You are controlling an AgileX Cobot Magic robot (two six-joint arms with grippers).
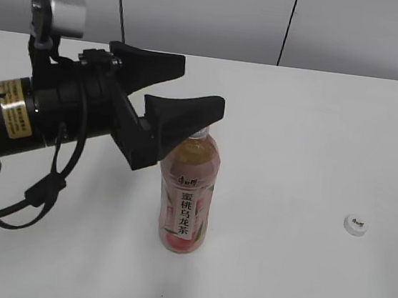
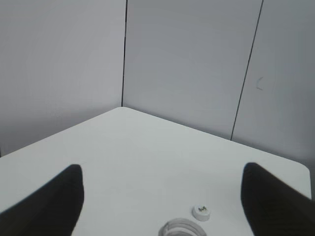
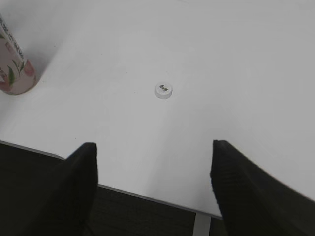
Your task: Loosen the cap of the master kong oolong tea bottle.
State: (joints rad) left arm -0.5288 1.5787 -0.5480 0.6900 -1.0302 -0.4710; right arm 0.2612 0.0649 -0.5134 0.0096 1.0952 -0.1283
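The master kong oolong tea bottle (image 1: 187,198) stands upright at the table's middle, amber tea, pink peach label, its clear neck bare. The cap (image 1: 354,224) lies apart on the table to its right, mark up. My left gripper (image 1: 202,86) is open and empty, just above the bottle's neck. In the left wrist view its fingers (image 2: 162,169) are wide apart, with the open neck (image 2: 181,228) and the cap (image 2: 201,212) below. My right gripper (image 3: 155,146) is open and empty over the table's front edge, with the cap (image 3: 163,90) ahead and the bottle (image 3: 14,69) at far left.
The white table (image 1: 316,133) holds nothing else. Grey wall panels stand behind it. The table's front edge (image 3: 147,194) with dark floor below shows between my right fingers.
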